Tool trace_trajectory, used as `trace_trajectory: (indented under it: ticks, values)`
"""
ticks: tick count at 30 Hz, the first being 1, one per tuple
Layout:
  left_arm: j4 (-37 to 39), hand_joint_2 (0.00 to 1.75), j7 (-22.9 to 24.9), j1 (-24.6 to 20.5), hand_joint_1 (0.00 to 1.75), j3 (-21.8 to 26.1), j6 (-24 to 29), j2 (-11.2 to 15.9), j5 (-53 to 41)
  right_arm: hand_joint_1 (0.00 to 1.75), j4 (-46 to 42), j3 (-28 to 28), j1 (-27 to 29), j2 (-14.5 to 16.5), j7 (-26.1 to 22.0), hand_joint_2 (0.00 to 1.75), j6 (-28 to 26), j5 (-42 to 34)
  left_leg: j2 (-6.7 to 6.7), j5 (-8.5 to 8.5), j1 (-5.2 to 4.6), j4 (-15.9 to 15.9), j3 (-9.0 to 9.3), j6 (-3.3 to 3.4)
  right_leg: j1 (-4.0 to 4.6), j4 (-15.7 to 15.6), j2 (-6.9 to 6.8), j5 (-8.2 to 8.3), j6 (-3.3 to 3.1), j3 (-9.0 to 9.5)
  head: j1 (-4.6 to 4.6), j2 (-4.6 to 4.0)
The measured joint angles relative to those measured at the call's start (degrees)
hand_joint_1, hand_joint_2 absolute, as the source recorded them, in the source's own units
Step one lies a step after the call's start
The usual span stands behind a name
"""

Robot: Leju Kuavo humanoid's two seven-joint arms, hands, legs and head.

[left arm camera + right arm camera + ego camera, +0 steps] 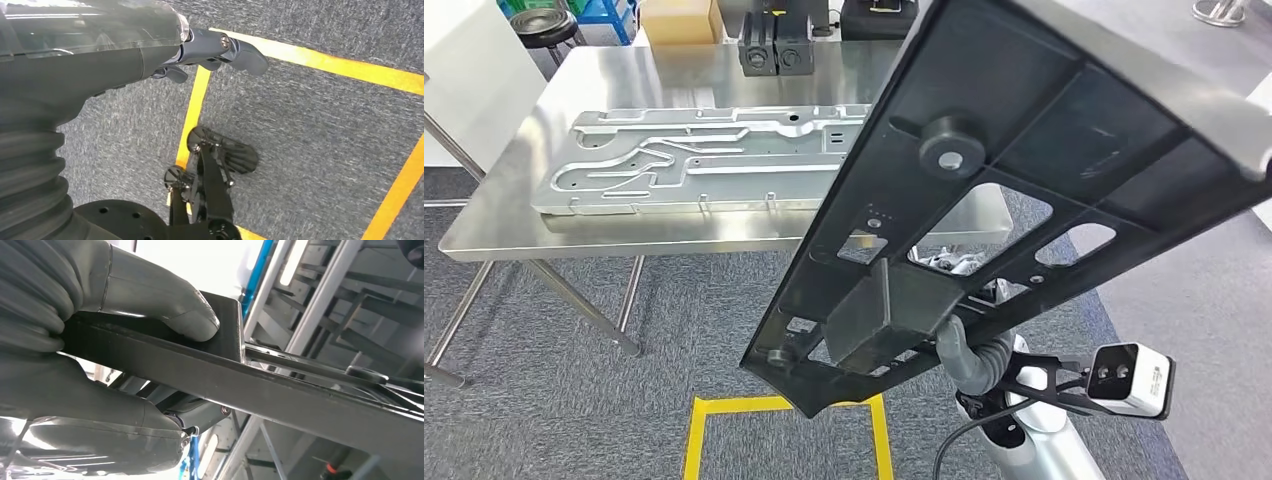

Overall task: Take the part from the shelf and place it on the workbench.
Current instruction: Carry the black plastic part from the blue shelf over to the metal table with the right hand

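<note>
The part [1024, 170] is a long black ribbed panel with cut-outs and a round knob. It hangs tilted in the air above the carpet, in front of the steel workbench [544, 215]. My right hand [969, 350] grips it from below at a boxy block near its lower end. In the right wrist view the thumb [165, 300] presses on the part [300, 395], with the fingers wrapped around the other side. My left hand [220, 47] hangs over the carpet, fingers stretched out and holding nothing.
A large silver machined plate [704, 160] covers much of the workbench. Two black boxes [774, 45] and a cardboard box [679, 18] stand at its far edge. A yellow tape square [784, 430] marks the grey carpet below me. A stool [544, 25] stands at the far left.
</note>
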Motion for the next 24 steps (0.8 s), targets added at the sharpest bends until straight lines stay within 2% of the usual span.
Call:
trace_trajectory:
  ticks: [3,5,6,8,9,10,11,13,14,15,17,19,20,21,22,24]
  values:
    - [0.0,1.75,0.1,-0.07,0.0,0.0,0.09,-0.01,0.0,1.75,-0.72,-0.01,0.65,0.1,0.01,1.75,-0.19,0.74,-0.15,-0.59,-0.19,-0.54,0.31,1.31,-0.07,-0.03,0.04,-0.6,0.98,0.19,0.0,0.0]
    - [0.0,1.75,0.14,-0.15,0.0,0.0,0.23,-0.03,0.0,1.75,-1.16,-0.01,1.01,0.24,-0.07,1.75,-0.19,1.23,-0.15,-0.79,-0.09,-0.91,0.7,2.05,-0.28,2.31,0.0,-1.94,1.57,-0.75,0.0,0.0]
    - [0.0,1.75,0.17,-0.2,0.0,0.0,0.31,-0.04,0.0,1.75,-1.29,-0.01,1.25,0.3,-0.11,1.75,-0.17,1.46,-0.13,-0.93,-0.04,-1.03,0.89,2.34,-0.38,5.36,-0.01,-3.31,1.78,-2.34,0.0,0.0]
    - [0.0,1.75,0.21,-0.26,0.0,0.0,0.39,-0.04,0.0,1.75,-1.36,-0.01,1.97,0.34,-0.2,1.75,-0.06,1.86,-0.11,-1.37,-0.11,-1.03,1.18,2.68,-0.47,13.54,-0.02,-6.19,2.04,-7.32,0.0,0.0]
    - [0.0,1.75,0.22,-0.25,0.0,0.0,0.4,-0.04,0.0,1.75,-1.36,-0.02,2.42,0.34,-0.22,1.75,0.03,2.06,-0.13,-1.63,-0.15,-1.02,1.41,2.74,-0.48,16.43,-0.02,-6.55,2.08,-9.44,0.0,0.0]
    - [0.0,1.75,0.23,-0.21,0.0,0.0,0.4,-0.04,0.0,1.75,-1.35,-0.05,2.81,0.34,-0.26,1.75,0.18,2.23,-0.16,-1.9,-0.2,-1.02,1.74,2.74,-0.48,17.33,-0.02,-5.76,2.03,-10.6,0.0,0.0]
    - [0.0,1.75,0.24,-0.18,0.0,0.0,0.4,-0.04,0.0,1.75,-1.36,-0.09,3.1,0.34,-0.31,1.75,0.36,2.37,-0.19,-2.2,-0.24,-1.02,2.22,2.7,-0.46,15.73,-0.02,-3.74,1.86,-10.51,0.0,0.0]
    - [0.0,1.75,0.25,-0.18,0.0,0.0,0.39,-0.08,0.0,1.75,-1.49,-0.23,3.45,0.34,-0.48,1.75,0.77,2.51,-0.24,-2.86,-0.32,-1.08,3.22,2.51,-0.25,8.04,-0.05,1.46,1.11,-7.82,0.0,0.0]
    - [0.0,1.75,0.26,-0.25,0.0,0.0,0.38,-0.11,0.0,1.75,-1.6,-0.35,3.57,0.35,-0.58,1.75,0.91,2.58,-0.27,-3.2,-0.42,-1.07,3.61,2.3,-0.06,4.39,-0.1,3.13,0.71,-6.4,0.0,0.0]
    - [0.0,1.75,0.27,-0.33,0.0,0.0,0.37,-0.15,0.0,1.75,-1.71,-0.52,3.68,0.36,-0.69,1.75,0.98,2.67,-0.29,-3.48,-0.48,-1.1,3.82,2.04,0.14,2.11,-0.16,3.88,0.4,-5.52,0.0,0.0]
    - [0.0,1.75,0.3,-0.47,0.0,0.0,0.36,-0.16,0.0,1.75,-1.82,-0.85,3.92,0.38,-0.94,1.75,1.03,2.87,-0.28,-3.87,-0.5,-1.36,4.12,1.37,0.42,0.99,-0.12,3.56,0.01,-5.09,0.0,0.0]
    - [0.0,1.75,0.31,-0.56,0.0,0.0,0.32,-0.1,0.0,1.75,-1.89,-0.97,4.1,0.4,-1.1,1.75,1.04,3.02,-0.13,-4.21,-0.5,-1.58,4.65,0.73,0.16,0.42,0.05,3.49,-0.42,-4.55,0.0,0.0]
    - [0.0,1.75,0.32,-0.63,0.0,0.0,0.28,-0.08,0.0,1.75,-2.0,-0.97,4.15,0.43,-1.15,1.75,1.07,3.08,-0.05,-4.81,-0.53,-0.65,4.45,0.49,-0.05,-0.01,0.07,3.47,-0.64,-4.06,-0.01,0.0]
    - [0.0,1.75,0.33,-0.71,0.0,0.0,0.23,-0.05,0.0,1.75,-2.12,-0.98,4.19,0.49,-1.19,1.75,1.15,3.15,0.02,-5.89,-0.56,1.62,3.47,0.29,-0.25,-0.41,0.02,3.44,-0.83,-3.53,-0.01,0.0]
    - [0.0,1.75,0.38,-0.76,0.0,0.0,0.2,-0.03,0.0,1.75,-2.24,-1.02,4.31,0.6,-1.22,1.75,1.28,3.25,0.07,-7.27,-0.5,5.08,1.65,0.15,-0.28,-0.62,-0.06,3.29,-0.96,-3.07,-0.01,0.0]
    - [0.0,1.75,0.6,-0.73,0.0,0.0,0.21,-0.01,0.0,1.75,-2.31,-1.12,4.74,0.89,-1.23,1.75,1.67,3.48,0.06,-9.41,-0.5,12.54,-3.05,-0.03,-0.15,-0.63,-0.14,2.71,-1.16,-2.5,0.0,0.0]
